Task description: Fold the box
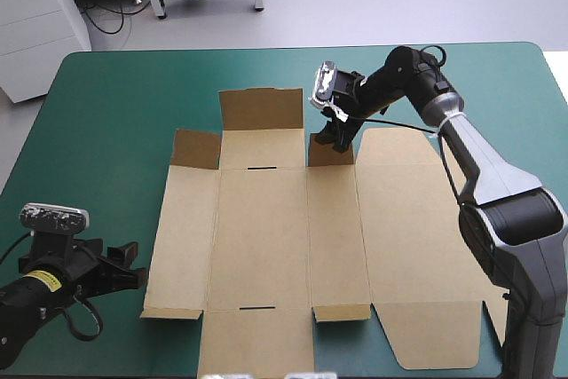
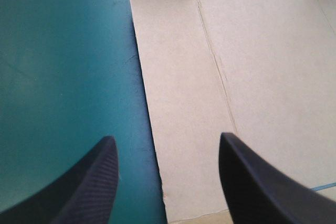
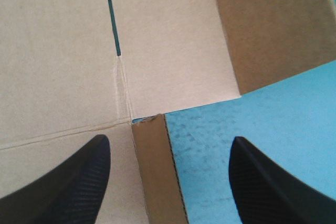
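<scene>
Brown board: the box (image 1: 266, 237) lies as an open cut sheet mid-table on the teal-green cover (image 1: 98, 122), mostly flat. Long axis runs left-right across the table, w/ the big lid panel (image 1: 417, 219) pointing to the table's right edge. It sits roughly square to the table, front flap closest to the front edge. Along the far edge the far flap (image 1: 260, 109) stands up, and so do the 2 small tabs either side of it.

Right gripper (image 1: 335, 141) is at that far edge, fingers wide apart, straddling the small tab (image 3: 157, 182) next to the far flap. The tab sits upright between the fingers, closer to one than the other, touching neither as far as I can tell. A slot (image 3: 113, 24) in the crease lies just ahead.

Left gripper (image 1: 129, 272) hovers at the sheet's left edge near the front corner, also spread wide: one finger over board, one over cover, the edge running between them. No grip.

Risks, my read:
- Nothing pins the sheet, so a push on the tab prob. slides or spins the whole thing instead of bending the crease.
- The tab is off-centre, so a pinch could catch its corner and kink it or tear at the crease.
- If the left gripper drops onto the edge, it may buckle the side panel rather than lift it.
</scene>
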